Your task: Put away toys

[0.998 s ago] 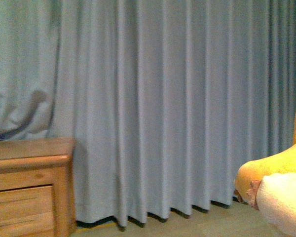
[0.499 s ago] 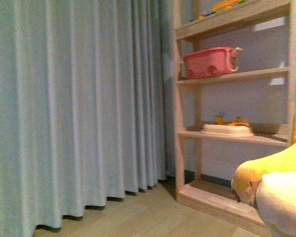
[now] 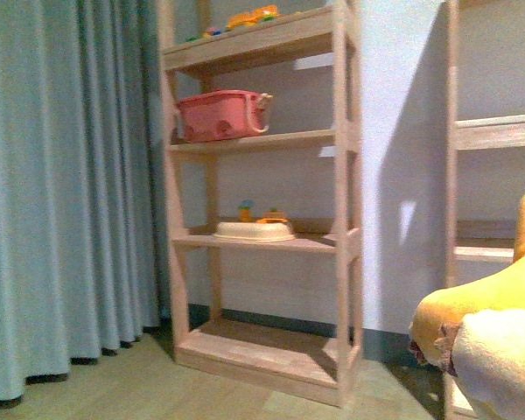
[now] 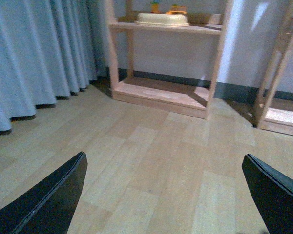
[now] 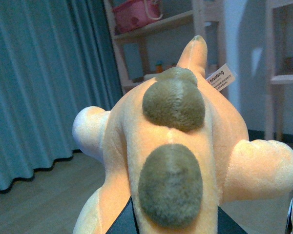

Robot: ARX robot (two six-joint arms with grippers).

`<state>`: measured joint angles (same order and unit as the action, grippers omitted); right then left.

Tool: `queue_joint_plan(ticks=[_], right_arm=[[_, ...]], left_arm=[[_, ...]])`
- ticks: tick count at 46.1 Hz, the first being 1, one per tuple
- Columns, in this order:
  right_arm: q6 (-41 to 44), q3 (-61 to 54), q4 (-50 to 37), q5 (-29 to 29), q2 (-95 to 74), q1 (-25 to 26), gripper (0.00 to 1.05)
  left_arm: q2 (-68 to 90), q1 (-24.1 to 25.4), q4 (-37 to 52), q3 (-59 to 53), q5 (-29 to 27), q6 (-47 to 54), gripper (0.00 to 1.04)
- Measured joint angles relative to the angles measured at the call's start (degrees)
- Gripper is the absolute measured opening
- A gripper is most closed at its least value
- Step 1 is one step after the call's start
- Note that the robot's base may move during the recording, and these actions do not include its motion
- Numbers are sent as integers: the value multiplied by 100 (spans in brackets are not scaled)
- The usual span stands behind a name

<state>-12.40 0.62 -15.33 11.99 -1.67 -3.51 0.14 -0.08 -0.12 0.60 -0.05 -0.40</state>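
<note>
One toy is in play: the orange plush [image 5: 172, 134], carried clear of the floor [image 4: 136, 126] at the right gripper [image 5: 131, 223]. Its jaws are almost wholly buried under the fur, so I judge rather than see that they are pinched on the toy's underside. The left gripper [image 4: 163, 157] hangs with nothing in it, fingers spread wide above the boards. A plush like this should be light, soft and squashy, neither fragile nor slippery, but it is likely to sag and swing from any shallow pinch. The best hold looks like a deep bite across the thick rounded body, below the two brown nubs [image 5: 174, 105]; the thin limbs and the paper hang tag [image 5: 220, 78] could stretch or tear. Ahead stands the wooden shelf unit [image 3: 343, 175], whose bottom shelf [image 3: 262, 348] seems roomy enough for so bulky a thing.
</note>
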Motion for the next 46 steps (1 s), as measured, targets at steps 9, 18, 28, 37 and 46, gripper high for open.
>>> queue_joint_plan(ticks=[9,18,28,37,46], right_arm=[[0,0,0,0,0,0,7],[2,0,2,-68,9,9,7],[0,0,2,35,11,2,7],[0,0,2,11,11,2,7],[0,0,2,11,11,2,7]], left_arm=[[0,0,0,0,0,2,99],[0,-7,0,0,26,15,99],[0,-7,0,0,2,15,99],[0,-7,0,0,4,15,99],[0,-7,0,0,4,15,99]])
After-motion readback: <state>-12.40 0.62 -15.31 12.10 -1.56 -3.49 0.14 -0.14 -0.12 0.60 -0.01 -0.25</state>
